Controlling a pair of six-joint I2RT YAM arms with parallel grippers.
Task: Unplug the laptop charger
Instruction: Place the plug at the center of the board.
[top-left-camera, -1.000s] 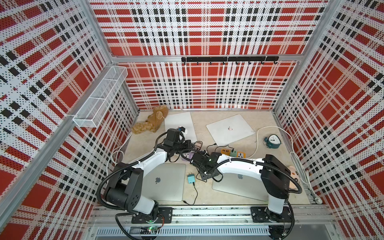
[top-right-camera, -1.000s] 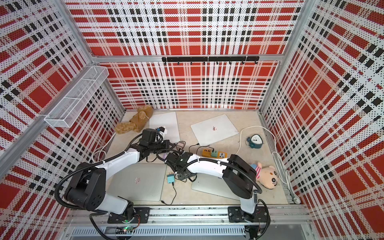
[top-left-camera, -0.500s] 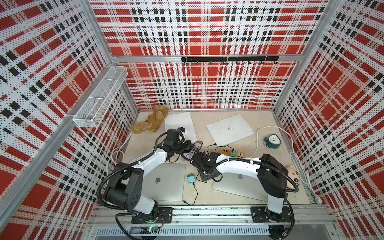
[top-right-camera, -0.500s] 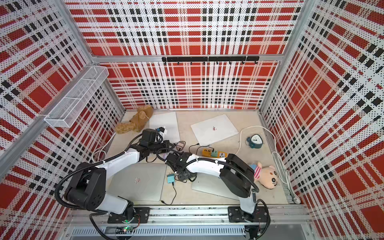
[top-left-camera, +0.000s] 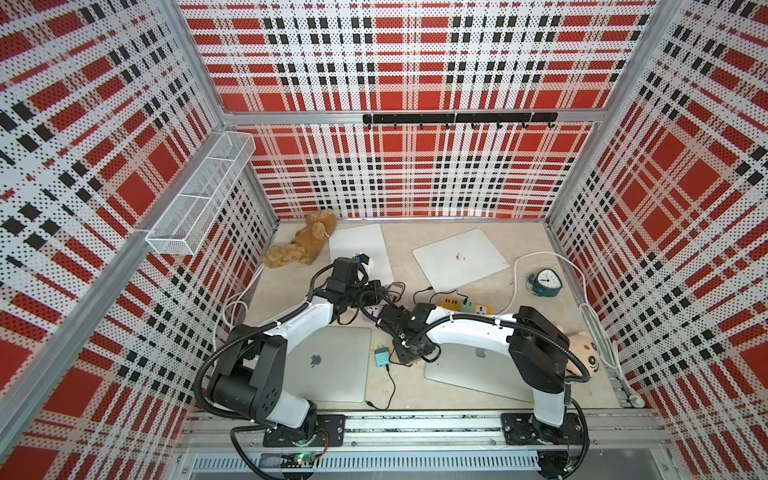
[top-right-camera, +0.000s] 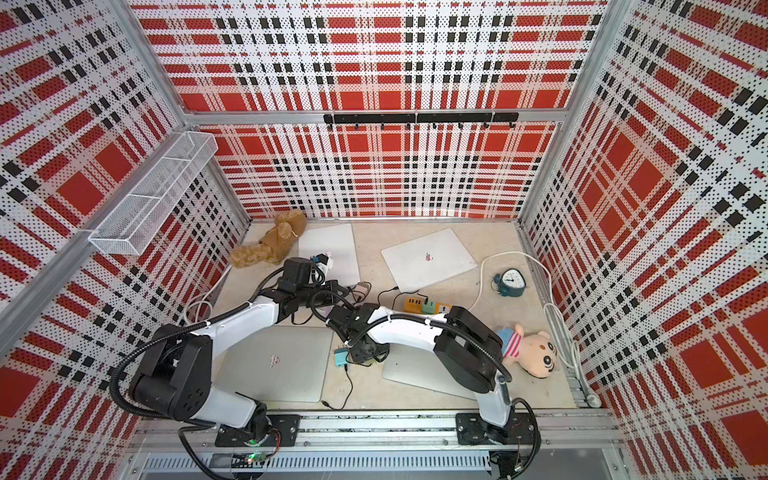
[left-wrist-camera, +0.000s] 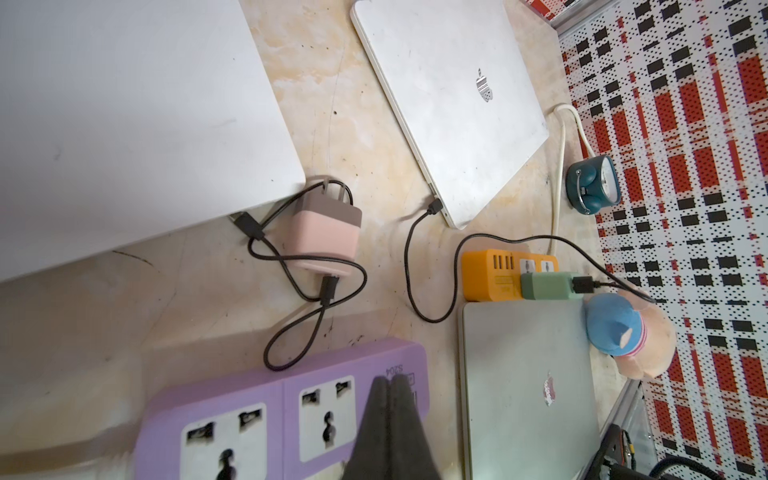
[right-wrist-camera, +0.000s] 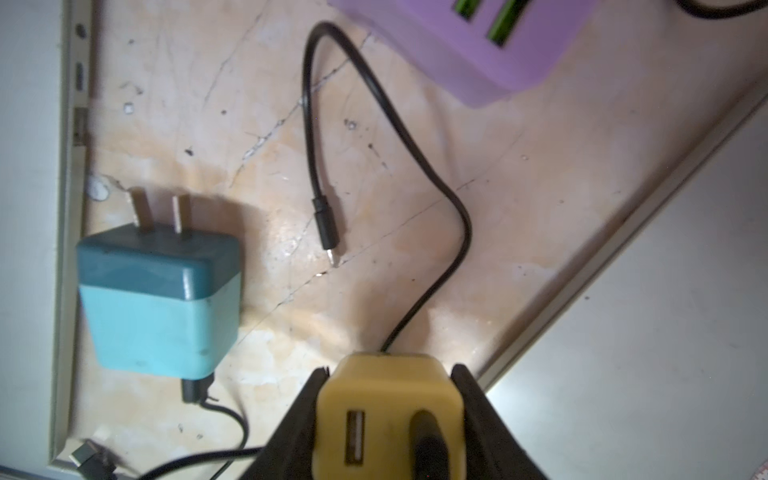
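My right gripper (right-wrist-camera: 388, 370) is shut on a yellow charger block (right-wrist-camera: 388, 399), one finger on each side. The block's black cable (right-wrist-camera: 453, 216) loops over the table and its free plug end (right-wrist-camera: 328, 232) lies loose. The block is held apart from the purple power strip (right-wrist-camera: 478, 45). In both top views the right gripper (top-left-camera: 409, 353) sits low between the two near laptops. My left gripper (left-wrist-camera: 388, 381) is shut and empty, its tips over the purple power strip (left-wrist-camera: 266, 399), whose visible sockets are empty.
A teal charger (right-wrist-camera: 162, 307) lies unplugged beside the near-left laptop (top-left-camera: 328, 374). A pink charger (left-wrist-camera: 326, 237) is cabled to a back laptop (left-wrist-camera: 124, 104). A green charger (left-wrist-camera: 548, 284) sits in the orange strip (left-wrist-camera: 490, 274). A clock (top-left-camera: 546, 282) and plush toys stand at the edges.
The right arm's elbow has drifted slightly left. Both grips are as before.
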